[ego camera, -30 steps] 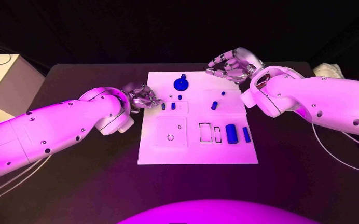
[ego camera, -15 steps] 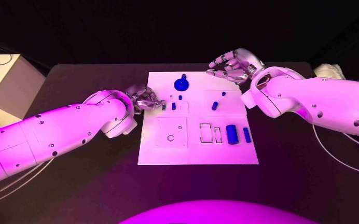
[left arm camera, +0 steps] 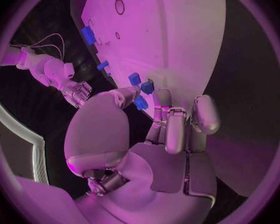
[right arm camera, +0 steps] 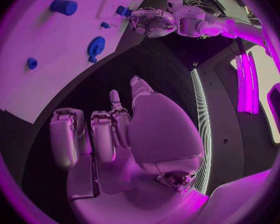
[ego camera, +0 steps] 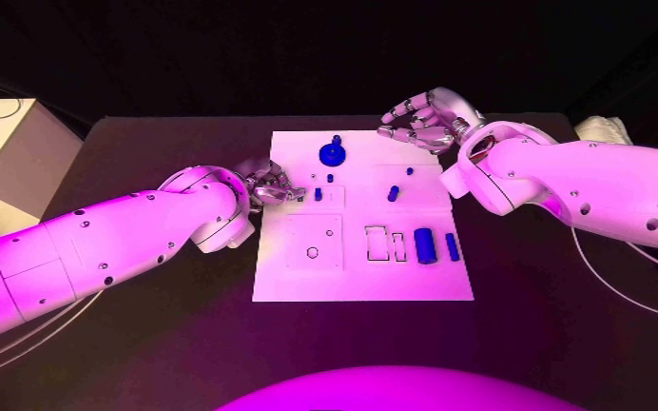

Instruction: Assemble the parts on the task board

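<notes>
Nearest on the white task board (ego camera: 295,283) lie a large blue cylinder (ego camera: 424,244) and a slimmer blue bar (ego camera: 452,246), both loose beside two empty rectangular slots (ego camera: 384,244) in the board, all resting on the black desk (ego camera: 164,335). Further in, the left hand (ego camera: 269,184) sits at the board's left edge, its fingers (left arm camera: 177,127) curled in close to a cluster of small blue pegs (left arm camera: 140,89). Whether a peg is actually pinched cannot be told: the thumb covers the contact in the left wrist view, and from the head the hand hides its own fingertips. The step in hand looks like picking up or seating one of these pegs; the next move calls for a fine, steady pinch and alignment with a hole. Two more small blue pieces (ego camera: 393,192) lie mid-board. Beyond them stands a blue disc-shaped part (ego camera: 332,154). Furthest, the right hand (ego camera: 428,119) hovers off the far right corner, its fingers loosely curled with nothing in them.
</notes>
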Available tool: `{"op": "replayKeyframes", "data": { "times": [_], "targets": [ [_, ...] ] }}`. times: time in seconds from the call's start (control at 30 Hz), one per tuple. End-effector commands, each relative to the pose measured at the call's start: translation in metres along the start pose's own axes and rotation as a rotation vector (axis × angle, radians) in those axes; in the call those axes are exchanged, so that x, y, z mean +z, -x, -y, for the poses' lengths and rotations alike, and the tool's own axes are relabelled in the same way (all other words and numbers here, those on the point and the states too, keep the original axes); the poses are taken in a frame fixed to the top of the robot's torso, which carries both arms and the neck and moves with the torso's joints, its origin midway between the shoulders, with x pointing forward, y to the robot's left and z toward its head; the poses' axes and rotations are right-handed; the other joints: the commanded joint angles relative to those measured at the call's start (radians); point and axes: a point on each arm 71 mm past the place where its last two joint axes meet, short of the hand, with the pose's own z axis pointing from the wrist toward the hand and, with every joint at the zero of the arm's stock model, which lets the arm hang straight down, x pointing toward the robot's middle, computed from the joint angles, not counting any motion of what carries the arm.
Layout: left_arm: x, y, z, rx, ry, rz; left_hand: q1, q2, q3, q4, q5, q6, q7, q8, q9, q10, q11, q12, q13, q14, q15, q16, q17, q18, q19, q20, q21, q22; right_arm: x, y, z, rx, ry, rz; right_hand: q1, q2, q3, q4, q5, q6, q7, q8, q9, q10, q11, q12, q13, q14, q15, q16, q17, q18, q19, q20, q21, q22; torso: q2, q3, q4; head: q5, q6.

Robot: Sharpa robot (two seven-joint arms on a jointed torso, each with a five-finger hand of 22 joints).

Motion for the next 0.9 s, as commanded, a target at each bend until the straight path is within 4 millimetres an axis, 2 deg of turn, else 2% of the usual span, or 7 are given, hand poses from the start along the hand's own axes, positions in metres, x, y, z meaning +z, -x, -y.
{"op": "replayKeyframes", "data": {
  "times": [0.03,0.4,0.9],
  "targets": [
    [0.0005,-0.0025,0.0017,0.012,0.0,-0.018,0.003,0.0,0.003,-0.008,-0.001,0.001,-0.009,0.008,0.002,0.002,-0.006,0.007,0.005,0.053,-0.001,0.002,0.128,0.005,0.005,0.003,0.001,0.001,0.0001,-0.0009,-0.0009,-0.001,0.012,-0.006,-0.007,-0.001,0.004,-0.001,0.005,-0.002,0.002,0.005,-0.001,-0.006,0.002,-0.007,0.135,0.091,0.0,-0.006,0.196,0.006,0.056,0.002,-0.006,0.194,0.001,0.0004,-0.0005,-0.001,-0.001],
    [0.0018,-0.0054,0.0051,0.015,-0.005,-0.027,0.028,-0.001,0.013,-0.019,-0.005,0.003,-0.018,0.035,0.006,0.015,-0.014,0.023,0.021,0.055,-0.008,0.005,0.133,0.004,0.01,-0.002,0.005,0.008,0.0001,-0.0012,-0.0009,0.0,0.011,-0.008,-0.007,-0.001,0.004,-0.001,0.005,-0.002,0.002,0.005,-0.001,-0.006,0.002,-0.007,0.135,0.091,0.0,-0.006,0.196,0.006,0.056,0.002,-0.006,0.194,0.0,0.0002,-0.0006,-0.004,-0.003],
    [0.002,-0.0072,0.0057,0.023,-0.002,-0.045,0.088,0.01,0.066,-0.044,-0.002,0.001,-0.031,0.066,0.0,0.029,-0.026,0.042,0.036,0.056,-0.019,0.008,0.135,0.003,0.012,-0.012,0.007,0.013,0.0,-0.0013,-0.0006,0.0,0.009,-0.011,-0.008,-0.001,0.006,-0.001,0.007,-0.002,0.002,0.005,-0.001,-0.005,0.002,-0.006,0.136,0.091,0.0,-0.006,0.196,0.006,0.056,0.002,-0.007,0.194,-0.001,0.0002,0.0008,-0.007,-0.007]
  ]
}}
